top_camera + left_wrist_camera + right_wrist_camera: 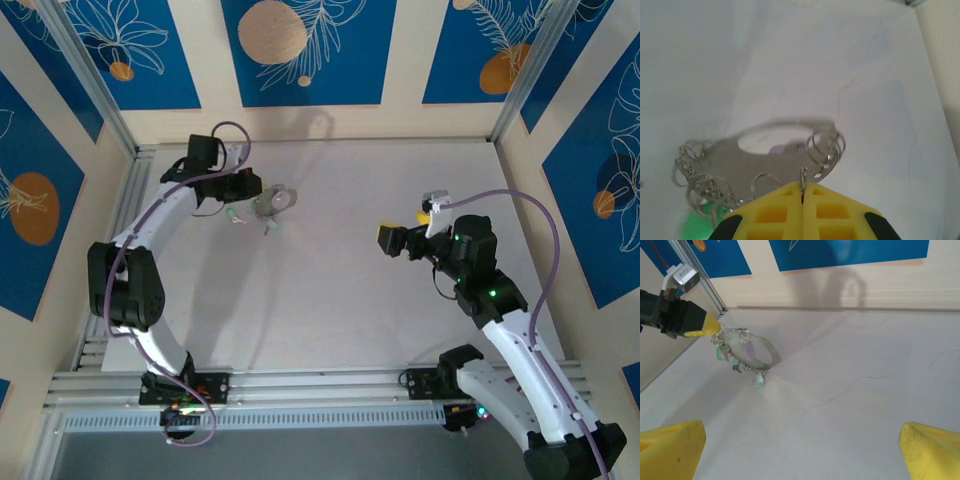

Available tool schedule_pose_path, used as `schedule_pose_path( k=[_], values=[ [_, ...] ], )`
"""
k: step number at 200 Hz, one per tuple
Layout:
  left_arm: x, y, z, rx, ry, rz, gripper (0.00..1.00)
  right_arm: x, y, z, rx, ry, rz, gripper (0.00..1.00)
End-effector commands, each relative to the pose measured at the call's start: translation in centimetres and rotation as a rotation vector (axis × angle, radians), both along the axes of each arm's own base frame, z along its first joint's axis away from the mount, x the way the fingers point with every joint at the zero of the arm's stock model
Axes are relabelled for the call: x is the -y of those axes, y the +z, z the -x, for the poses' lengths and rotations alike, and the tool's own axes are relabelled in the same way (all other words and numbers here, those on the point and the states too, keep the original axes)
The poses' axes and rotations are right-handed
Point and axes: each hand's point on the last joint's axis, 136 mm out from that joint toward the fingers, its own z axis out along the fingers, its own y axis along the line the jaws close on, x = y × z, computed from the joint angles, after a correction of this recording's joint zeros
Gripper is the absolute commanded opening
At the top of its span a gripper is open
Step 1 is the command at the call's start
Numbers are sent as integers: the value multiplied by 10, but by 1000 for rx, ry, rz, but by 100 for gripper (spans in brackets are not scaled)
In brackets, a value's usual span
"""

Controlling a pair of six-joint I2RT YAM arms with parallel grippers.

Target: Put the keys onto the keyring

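On the left, my left gripper (803, 195) is clenched tight, its yellow fingers (775, 215) pressed together on a thin upright bit of wire at the near edge of the keyring (785, 124). I take that wire for the loop's own, though it could belong to one of the small split rings (826, 147) crowded along it. The keyring is at the far left of the tabletop (340, 300), held up on the side I grip. Whether its far rim touches the surface I cannot tell. Around the loop hang the keys: a green-headed one (720, 354) close under my fingers, a pale purple tag (749, 350) inside the loop, and another small key (759, 381) low at the near edge, either dangling or lying just beside the ring. My judgement is that I am moving the ring, soon to let it go. To the right, well apart from all this, my right gripper (801, 452) is released, jaws spread wide over bare tabletop and grasping nothing. The next move falls to my left arm: open and let go of the ring. The keys are far smaller than my fingers and tangled among the split rings.
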Motion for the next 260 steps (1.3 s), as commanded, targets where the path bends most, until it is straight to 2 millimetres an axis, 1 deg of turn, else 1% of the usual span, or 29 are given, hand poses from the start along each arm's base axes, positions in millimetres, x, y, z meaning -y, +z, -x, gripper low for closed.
schedule_pose_path(
  k=[1,24,49,66,82,112,140,160,173,178,191,201,221,226,229,239,245,253,260],
  values=[
    [11,-14,32,-43,-63,-24,0,-7,7,-1,28,28,-23,99],
    [18,-23,58,-50,-84,-39,0,-7,7,-2,29,28,-19,99],
    [32,-35,93,-74,-108,-36,0,-9,2,-5,18,28,-20,99],
    [40,-50,118,-89,-130,-75,0,-10,-2,-6,11,31,-24,99],
    [47,-65,137,-108,-142,-97,0,-12,-5,-6,3,37,-33,99],
    [58,-89,163,-130,-162,-125,0,-16,-11,-7,-12,46,-32,99],
    [75,-103,186,-139,-217,-165,0,-17,-18,-9,-26,46,-28,99],
    [82,-114,199,-158,-252,-210,0,-19,-23,-11,-36,49,-29,99],
    [80,-120,204,-170,-255,-236,0,-20,-24,-12,-40,53,-31,99],
    [80,-121,206,-177,-255,-238,4,-21,-25,-13,-42,54,-31,99],
    [81,-121,209,-187,-261,-226,19,-21,-24,-14,-39,52,-30,99],
    [81,-118,211,-192,-266,-222,28,-21,-24,-15,-38,53,-26,99],
    [81,-102,208,-164,-275,-228,44,-21,-23,-18,-33,52,-20,99],
    [82,-97,207,-157,-281,-232,58,-22,-23,-19,-33,53,-20,99],
    [82,-93,206,-150,-286,-238,61,-22,-23,-19,-33,53,-20,99],
    [80,-79,198,-118,-287,-268,64,-23,-23,-21,-35,55,-22,99],
    [76,-72,192,-98,-274,-292,64,-24,-24,-22,-37,56,-23,99],
    [67,-63,179,-78,-240,-315,64,-25,-25,-23,-40,59,-25,99],
    [55,-57,164,-68,-196,-322,64,-26,-26,-24,-43,63,-27,99]
  ],
)
